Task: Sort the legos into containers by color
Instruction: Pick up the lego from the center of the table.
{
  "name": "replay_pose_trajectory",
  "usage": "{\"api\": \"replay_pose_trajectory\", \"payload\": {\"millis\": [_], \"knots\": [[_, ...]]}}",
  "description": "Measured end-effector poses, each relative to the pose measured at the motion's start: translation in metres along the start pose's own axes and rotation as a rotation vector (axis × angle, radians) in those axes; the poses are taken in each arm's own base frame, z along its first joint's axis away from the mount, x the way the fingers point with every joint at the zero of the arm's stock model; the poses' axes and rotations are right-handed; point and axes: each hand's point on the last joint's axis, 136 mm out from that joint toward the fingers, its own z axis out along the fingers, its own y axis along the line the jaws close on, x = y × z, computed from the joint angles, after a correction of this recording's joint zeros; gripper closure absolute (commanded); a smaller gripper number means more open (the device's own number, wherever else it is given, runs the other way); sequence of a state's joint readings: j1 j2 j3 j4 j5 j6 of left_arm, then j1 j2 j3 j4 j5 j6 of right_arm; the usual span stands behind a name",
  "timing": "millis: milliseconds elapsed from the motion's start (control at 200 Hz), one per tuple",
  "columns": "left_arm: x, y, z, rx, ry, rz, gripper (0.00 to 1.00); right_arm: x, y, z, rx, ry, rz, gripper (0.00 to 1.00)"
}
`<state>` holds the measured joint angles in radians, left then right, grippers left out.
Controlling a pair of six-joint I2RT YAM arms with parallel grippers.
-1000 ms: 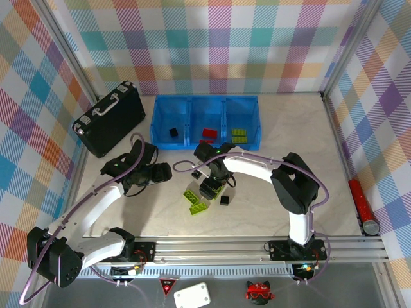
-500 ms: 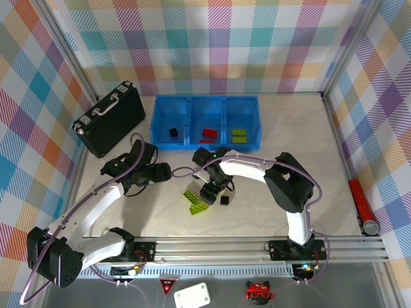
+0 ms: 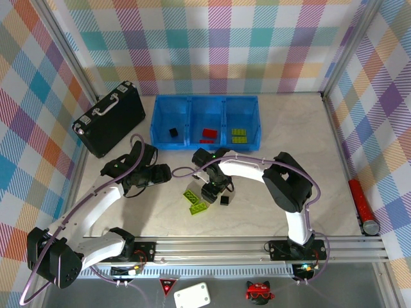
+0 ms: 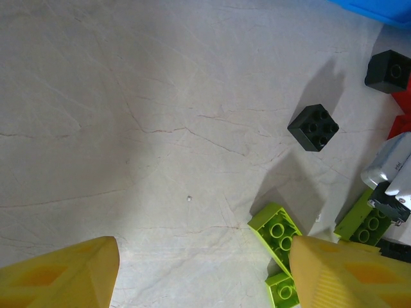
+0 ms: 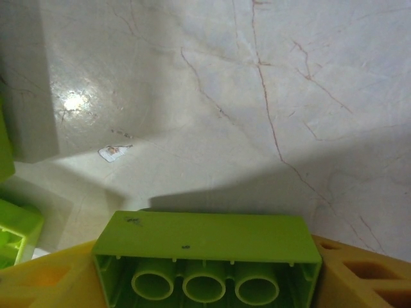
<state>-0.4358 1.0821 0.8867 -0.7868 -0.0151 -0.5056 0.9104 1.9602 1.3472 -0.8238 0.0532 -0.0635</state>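
Observation:
In the right wrist view a lime-green lego (image 5: 205, 237) lies hollow side up between my right gripper's yellow fingers (image 5: 359, 273), and the right gripper (image 5: 205, 273) is closing on it just above the table. From above, that gripper (image 3: 210, 191) is at mid-table, beside two loose green legos (image 3: 195, 201) and a black cube (image 3: 224, 200). My left gripper (image 4: 202, 256) stands open over bare tabletop, with green legos (image 4: 277, 230) by its right finger and a black lego (image 4: 313, 127) farther off. The blue containers (image 3: 205, 101) hold a black cube (image 3: 173, 133), red legos (image 3: 208, 134) and green legos (image 3: 239, 135), one colour per compartment.
A black briefcase (image 3: 109, 117) lies at the back left beside the blue tray. A red cylinder (image 3: 363, 206) rests along the right edge. Checked walls close in the table on three sides. Another black lego (image 4: 388, 70) and a red piece (image 4: 401, 109) lie near the tray.
My right gripper has shifted slightly on the table and is closing on a lime-green lego. The left arm has not moved.

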Motion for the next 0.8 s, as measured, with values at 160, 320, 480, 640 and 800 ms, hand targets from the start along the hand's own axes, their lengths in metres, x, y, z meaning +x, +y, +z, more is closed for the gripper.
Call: {"api": "replay_pose_trajectory", "payload": {"millis": [160,320,480,640,800], "knots": [[0.0,0.0,0.0,-0.001,0.001,0.0,0.29,0.0,0.0,-0.001,0.0,-0.003,0.003,0.35],[0.004,0.002,0.003,-0.006,0.009,0.0,0.29,-0.001,0.0,-0.005,0.003,-0.015,0.004,0.35],[0.004,0.002,0.004,-0.002,0.014,0.0,0.29,-0.005,-0.001,-0.016,0.011,-0.046,0.013,0.35],[0.004,0.002,0.003,-0.001,0.014,0.0,0.29,-0.007,-0.007,-0.027,0.018,-0.074,0.037,0.35],[0.005,0.002,0.004,-0.001,0.014,0.0,0.29,-0.01,-0.02,-0.043,0.021,-0.116,0.079,0.36]]}}
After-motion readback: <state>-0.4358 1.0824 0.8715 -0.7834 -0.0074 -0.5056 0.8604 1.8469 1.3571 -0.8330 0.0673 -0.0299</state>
